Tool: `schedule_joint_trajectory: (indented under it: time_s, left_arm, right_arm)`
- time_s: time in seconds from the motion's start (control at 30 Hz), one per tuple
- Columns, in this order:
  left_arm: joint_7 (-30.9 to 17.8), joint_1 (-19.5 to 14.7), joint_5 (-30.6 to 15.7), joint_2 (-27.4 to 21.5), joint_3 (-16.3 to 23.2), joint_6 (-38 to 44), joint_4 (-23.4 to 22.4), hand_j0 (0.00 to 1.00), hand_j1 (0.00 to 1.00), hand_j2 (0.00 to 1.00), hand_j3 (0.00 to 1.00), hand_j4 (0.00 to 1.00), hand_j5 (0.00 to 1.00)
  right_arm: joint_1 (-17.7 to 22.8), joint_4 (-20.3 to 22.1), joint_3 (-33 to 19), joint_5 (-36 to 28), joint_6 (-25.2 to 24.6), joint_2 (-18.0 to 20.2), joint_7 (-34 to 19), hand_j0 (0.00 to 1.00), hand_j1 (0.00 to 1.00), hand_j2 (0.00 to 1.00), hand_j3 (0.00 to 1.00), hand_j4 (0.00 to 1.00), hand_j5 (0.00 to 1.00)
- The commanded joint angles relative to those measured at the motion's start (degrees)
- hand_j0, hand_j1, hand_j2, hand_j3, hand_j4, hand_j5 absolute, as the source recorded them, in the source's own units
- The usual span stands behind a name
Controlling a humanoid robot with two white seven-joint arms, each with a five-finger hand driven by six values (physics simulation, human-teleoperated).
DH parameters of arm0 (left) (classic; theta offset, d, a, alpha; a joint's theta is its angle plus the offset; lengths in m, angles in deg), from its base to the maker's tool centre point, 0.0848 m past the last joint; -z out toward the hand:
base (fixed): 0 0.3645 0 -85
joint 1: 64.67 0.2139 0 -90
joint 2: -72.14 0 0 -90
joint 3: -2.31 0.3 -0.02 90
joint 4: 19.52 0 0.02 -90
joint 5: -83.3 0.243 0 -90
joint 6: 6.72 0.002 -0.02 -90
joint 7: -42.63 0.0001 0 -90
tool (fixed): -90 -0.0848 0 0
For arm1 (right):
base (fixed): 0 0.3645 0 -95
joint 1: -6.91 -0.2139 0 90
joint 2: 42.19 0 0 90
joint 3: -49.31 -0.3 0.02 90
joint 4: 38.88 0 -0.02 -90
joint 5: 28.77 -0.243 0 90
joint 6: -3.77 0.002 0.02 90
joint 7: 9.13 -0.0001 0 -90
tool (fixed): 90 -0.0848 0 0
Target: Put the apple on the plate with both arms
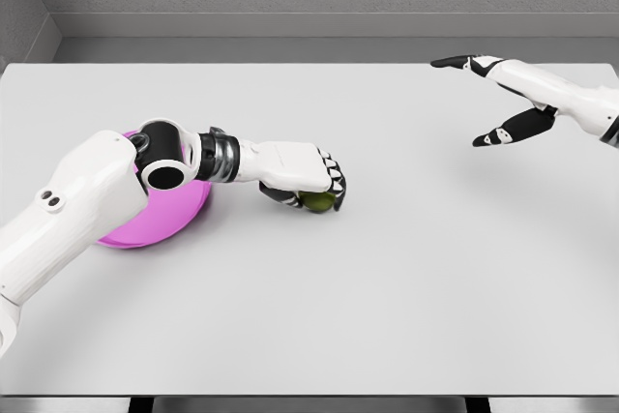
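Observation:
A green apple [316, 201] lies on the white table, mostly covered by my left hand [311, 191], whose fingers curl down around it. Only a small part of the apple shows under the black fingertips. The magenta plate [176, 214] sits to the left of the apple, partly hidden by my left forearm and elbow, which pass over it. My right hand [488, 99] hovers far to the right near the back of the table, thumb and fingers spread apart and holding nothing.
The white table [406, 287] spans the whole view, with its front edge at the bottom. A grey wall runs behind the far edge.

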Motion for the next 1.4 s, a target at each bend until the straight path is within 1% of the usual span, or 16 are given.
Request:
schedule_joint_trajectory:
  time_s: [0.0, 0.1, 0.17, 0.3, 0.33, 0.4, 0.5, 0.73, 0.8, 0.93, 1.03, 1.07, 1.13, 1.17, 1.23, 1.37]
  left_arm:
    - [0.03, 0.00, -0.46, -0.15, -0.06, 0.13, 0.04, 0.51, 0.51, 0.51, 0.51, 0.51, 0.51]
    - [0.12, -0.61, -0.89, -0.50, -0.14, 0.13, 0.30, 0.51, 0.51, 0.51, 0.51, 0.51, 0.51]
    - [0.21, -1.76, -4.93, -1.91, -0.14, 0.13, 0.39, 0.51, 0.51, 0.51, 0.51, 0.51, 0.51]
    - [0.29, -3.34, -13.28, -9.29, -0.93, 0.13, 0.83, 0.51, 0.51, 0.51, 0.51, 0.51, 0.51]
    - [0.21, -3.25, -15.31, -12.62, -3.30, 0.13, 0.83, 0.50, 0.50, 0.50, 0.50, 0.50, 0.50]
    - [0.21, -2.55, -15.66, -18.16, -6.03, 0.13, 0.48, 0.50, 0.50, 0.50, 0.50, 0.50, 0.50]
    - [0.30, -0.53, -16.01, -25.37, -6.30, 0.13, 0.21, 0.50, 0.50, 0.50, 0.50, 0.50, 0.50]
    - [0.30, 2.11, -16.01, -28.19, -7.00, 0.13, 0.04, 0.52, 0.52, 0.52, 0.52, 0.52, 0.52]
    - [0.30, 2.20, -16.10, -28.10, -7.00, 0.13, 0.04, 0.63, 0.63, 0.63, 0.63, 0.63, 0.63]
    - [0.56, 2.11, -19.26, -28.10, -7.00, 0.13, -0.66, 1.00, 1.00, 1.00, 1.00, 1.00, 1.00]
    - [0.74, 1.67, -21.46, -27.22, -10.16, 0.13, -7.86, 1.00, 1.00, 1.00, 1.00, 1.00, 1.00]
    - [0.74, 1.67, -23.65, -26.70, -10.25, 0.13, -10.85, 1.00, 1.00, 1.00, 1.00, 1.00, 1.00]
    - [0.74, 0.62, -27.96, -23.97, -11.91, 0.13, -21.22, 1.00, 1.00, 1.00, 1.00, 1.00, 1.00]
    - [0.74, 0.44, -27.97, -22.48, -14.11, 0.13, -24.21, 1.00, 1.00, 1.00, 1.00, 1.00, 1.00]
    - [0.74, 0.35, -27.88, -22.21, -14.65, 0.13, -26.06, 1.00, 1.00, 1.00, 1.00, 1.00, 1.00]
    - [0.65, 0.26, -27.79, -21.42, -14.65, 0.13, -26.15, 1.00, 1.00, 1.00, 1.00, 1.00, 1.00]
  right_arm:
    - [0.00, 0.03, -0.03, -0.46, -0.16, 0.06, 0.03, 1.00, 1.00, 1.00, 1.00, 1.00, 1.00]
    - [0.00, 0.03, -0.03, -0.46, -0.16, 0.06, 0.03, 1.00, 1.00, 1.00, 1.00, 1.00, 1.00]
    - [0.00, 0.03, -0.03, -0.46, -0.16, 0.06, 0.03, 1.00, 1.00, 1.00, 1.00, 1.00, 1.00]
    - [0.00, 0.03, -0.03, -0.46, -0.16, 0.06, 0.03, 1.00, 1.00, 1.00, 1.00, 1.00, 1.00]
    - [0.00, 0.03, -0.03, -0.46, -0.16, -0.03, 0.03, 1.00, 1.00, 1.00, 1.00, 1.00, 1.00]
    - [0.00, 0.03, -0.03, -0.46, -0.16, -0.03, 0.03, 1.00, 1.00, 1.00, 1.00, 1.00, 1.00]
    - [0.00, -0.06, -0.03, -0.46, -0.16, -0.03, 0.03, 1.00, 1.00, 1.00, 1.00, 1.00, 1.00]
    - [0.17, -0.41, 0.06, -0.37, -0.16, -0.03, 0.03, 1.00, 1.00, 1.00, 1.00, 1.00, 1.00]
    - [0.09, -0.32, 0.06, -0.37, -0.16, -0.03, 0.03, 1.00, 1.00, 1.00, 1.00, 1.00, 1.00]
    - [0.09, -0.32, 0.06, -0.37, -0.16, -0.03, 0.03, 1.00, 1.00, 1.00, 1.00, 1.00, 1.00]
    - [0.09, -0.32, 0.06, -0.37, -0.16, -0.03, 0.03, 1.00, 1.00, 1.00, 1.00, 1.00, 1.00]
    - [0.09, -0.32, 0.06, -0.37, -0.16, -0.03, 0.03, 1.00, 1.00, 1.00, 1.00, 1.00, 1.00]
    - [0.09, -0.32, 0.06, -0.37, -0.16, -0.03, 0.03, 1.00, 1.00, 1.00, 1.00, 1.00, 1.00]
    - [0.09, -0.32, 0.06, -0.37, -0.16, -0.03, 0.03, 1.00, 1.00, 1.00, 1.00, 1.00, 1.00]
    - [0.18, -0.32, 0.06, -0.37, -0.16, -0.03, 0.03, 1.00, 1.00, 1.00, 1.00, 1.00, 1.00]
    - [0.18, -0.32, 0.06, -0.37, -0.16, 0.06, 0.03, 1.00, 1.00, 1.00, 1.00, 1.00, 1.00]
